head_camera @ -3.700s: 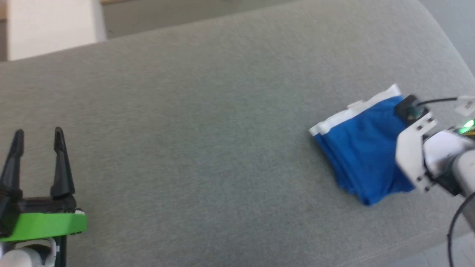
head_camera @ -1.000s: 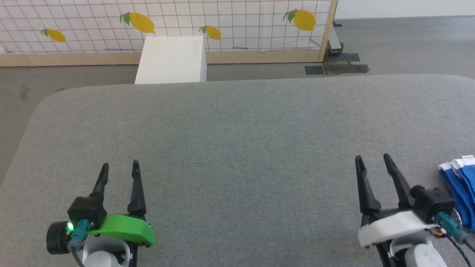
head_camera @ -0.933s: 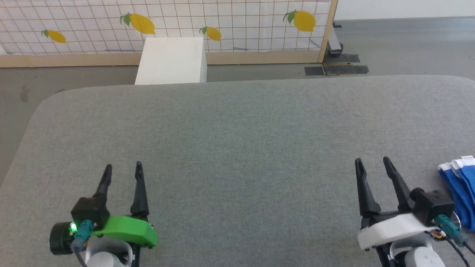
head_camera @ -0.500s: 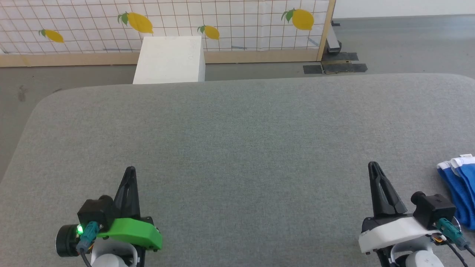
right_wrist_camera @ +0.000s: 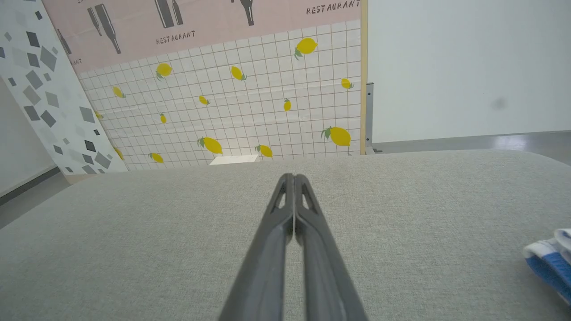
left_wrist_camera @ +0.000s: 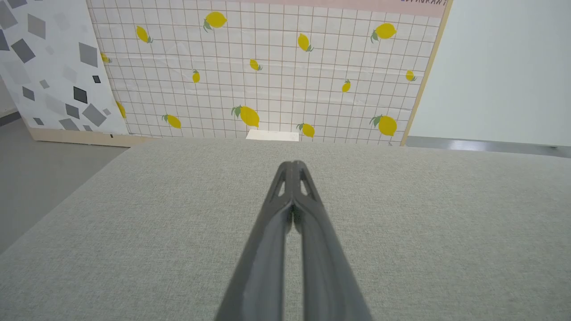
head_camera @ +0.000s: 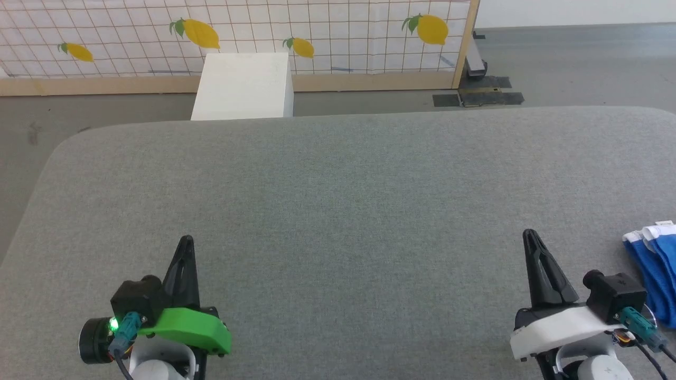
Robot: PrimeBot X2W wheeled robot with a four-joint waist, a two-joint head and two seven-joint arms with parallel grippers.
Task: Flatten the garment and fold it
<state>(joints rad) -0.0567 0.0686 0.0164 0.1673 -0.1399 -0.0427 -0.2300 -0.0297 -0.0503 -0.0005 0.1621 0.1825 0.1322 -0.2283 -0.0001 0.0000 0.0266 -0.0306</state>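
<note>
Where grey table [head_camera: 338, 184] ends, lemon-grid panel [head_camera: 338, 31], wht box [head_camera: 243, 84], garment [head_camera: 652, 269] at rt edge

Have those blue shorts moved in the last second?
No. The garment lies just as far from the grey table's far edge, right of the right gripper.

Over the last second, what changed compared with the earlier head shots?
The left claw and right claw both went from open to shut, closing on nothing. Both arms stayed roughly where they were, low over the grey table. The folded blue garment stayed at the table's right edge, untouched.
</note>
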